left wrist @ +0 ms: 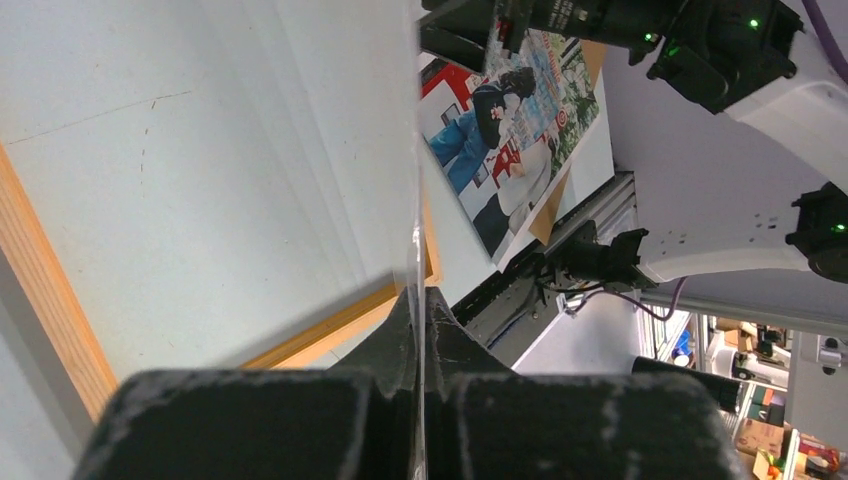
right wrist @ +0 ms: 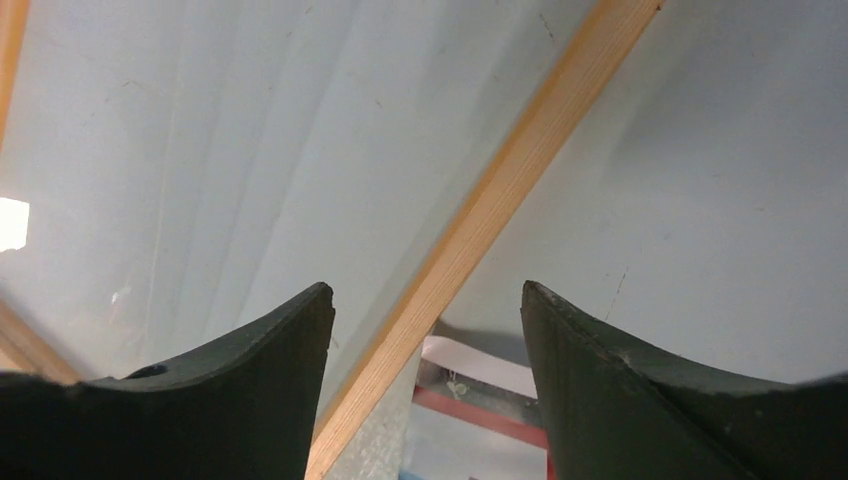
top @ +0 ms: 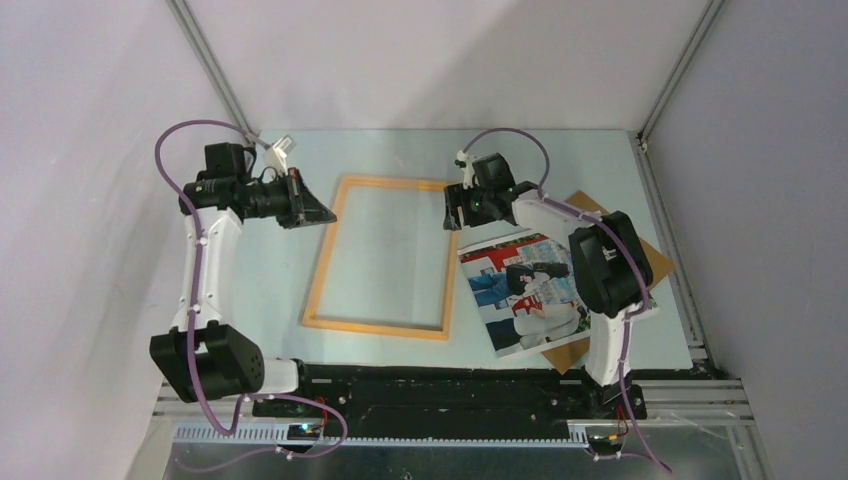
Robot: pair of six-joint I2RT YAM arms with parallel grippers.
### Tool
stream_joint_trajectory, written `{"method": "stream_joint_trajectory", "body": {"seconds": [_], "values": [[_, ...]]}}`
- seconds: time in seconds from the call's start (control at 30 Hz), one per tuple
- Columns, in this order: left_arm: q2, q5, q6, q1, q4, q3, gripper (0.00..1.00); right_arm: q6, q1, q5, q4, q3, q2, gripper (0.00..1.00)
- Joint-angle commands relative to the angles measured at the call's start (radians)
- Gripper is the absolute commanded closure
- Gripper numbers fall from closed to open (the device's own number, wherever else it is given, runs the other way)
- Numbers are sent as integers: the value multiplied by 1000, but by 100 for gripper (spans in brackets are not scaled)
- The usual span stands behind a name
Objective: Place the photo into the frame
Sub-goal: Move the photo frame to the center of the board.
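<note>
Worryingly, the photo (top: 525, 290) lies toward the desk's right edge, beside the frame (top: 375, 328), whose clear pane (left wrist: 416, 240) the clamped left gripper (top: 318, 212) pinches alone; the right gripper (right wrist: 425, 300), jaws apart over the frame's far right corner, might nip wood, tilting the pane.

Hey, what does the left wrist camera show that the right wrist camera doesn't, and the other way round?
Only the left wrist view: the left claw shut on a thin clear pane seen edge-on, the photo with its people recognisable, and the right arm. Only the right wrist view: a close look at the right claw, open, astride one rail of the frame. Both: that wooden frame and the pale table.
</note>
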Motion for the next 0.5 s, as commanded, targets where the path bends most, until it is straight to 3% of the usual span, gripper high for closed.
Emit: {"method": "stream_joint_trajectory", "body": {"seconds": [0.0, 0.47], "values": [[-33, 81, 15, 9, -7, 56, 100, 18, 1, 21, -52, 96, 64, 29], [10, 103, -12, 16, 5, 89, 100, -8, 17, 59, -194, 288, 225, 48]]}}
